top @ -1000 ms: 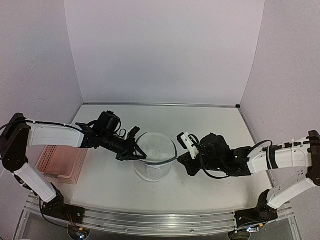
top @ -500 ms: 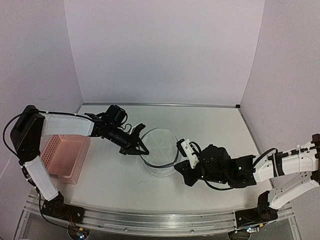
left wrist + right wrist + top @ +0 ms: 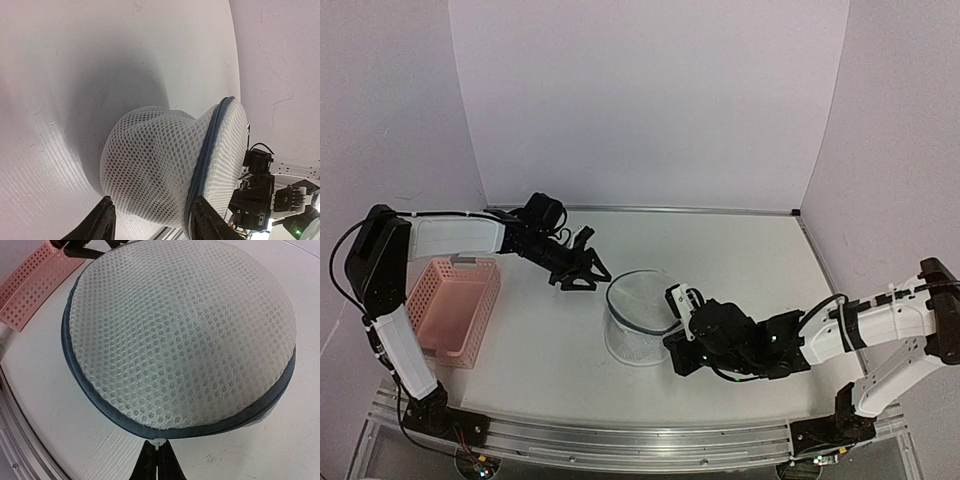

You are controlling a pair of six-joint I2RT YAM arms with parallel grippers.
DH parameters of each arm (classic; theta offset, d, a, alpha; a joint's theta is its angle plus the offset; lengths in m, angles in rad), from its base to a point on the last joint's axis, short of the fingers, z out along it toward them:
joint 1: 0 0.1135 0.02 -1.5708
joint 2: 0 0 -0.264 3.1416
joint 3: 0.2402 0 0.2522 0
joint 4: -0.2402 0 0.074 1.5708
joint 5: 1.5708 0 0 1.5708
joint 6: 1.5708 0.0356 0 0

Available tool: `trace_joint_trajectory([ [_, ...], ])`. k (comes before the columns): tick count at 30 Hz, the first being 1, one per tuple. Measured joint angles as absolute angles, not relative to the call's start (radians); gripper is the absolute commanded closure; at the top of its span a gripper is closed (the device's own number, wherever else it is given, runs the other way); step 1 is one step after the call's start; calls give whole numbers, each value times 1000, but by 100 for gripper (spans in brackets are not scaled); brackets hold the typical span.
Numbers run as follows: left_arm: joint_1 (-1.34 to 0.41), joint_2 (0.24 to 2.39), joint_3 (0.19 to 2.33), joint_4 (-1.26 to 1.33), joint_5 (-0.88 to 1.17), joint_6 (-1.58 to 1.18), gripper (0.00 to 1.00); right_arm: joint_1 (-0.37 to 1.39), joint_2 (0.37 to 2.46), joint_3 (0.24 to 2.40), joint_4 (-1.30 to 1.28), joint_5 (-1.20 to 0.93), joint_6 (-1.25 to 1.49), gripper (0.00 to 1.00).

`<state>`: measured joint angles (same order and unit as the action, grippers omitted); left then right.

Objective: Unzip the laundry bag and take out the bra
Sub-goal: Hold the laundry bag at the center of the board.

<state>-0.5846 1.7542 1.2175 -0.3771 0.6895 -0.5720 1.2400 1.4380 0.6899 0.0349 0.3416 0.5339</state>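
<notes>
Overhead, I looked down from behind over the table (image 3: 740,240); both my wrist cameras closely faced the laundry bag (image 3: 180,335).

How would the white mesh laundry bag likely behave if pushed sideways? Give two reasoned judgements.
Probably floppy: the mesh wall of the laundry bag bulges unevenly below its rim. Likely light, being see-through mesh, so it may slide or crumple rather than tip.

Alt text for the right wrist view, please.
The right tool pinches the white zipper pull at the near rim of the laundry bag, whose mesh dome fills the frame. A pink basket shows top left.
</notes>
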Motion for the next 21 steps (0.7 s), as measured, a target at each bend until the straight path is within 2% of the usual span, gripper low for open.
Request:
trace_joint_trajectory([
  [5, -578, 1676, 1185, -403, 645, -586, 34, 1242, 1468, 732, 20, 356, 603, 100],
  [10, -579, 1492, 1053, -390, 626, -657, 28, 1256, 1510, 803, 19, 360, 645, 100],
  [21, -679, 1318, 746, -128, 652, -930, 25, 1273, 1670, 960, 27, 351, 735, 100],
])
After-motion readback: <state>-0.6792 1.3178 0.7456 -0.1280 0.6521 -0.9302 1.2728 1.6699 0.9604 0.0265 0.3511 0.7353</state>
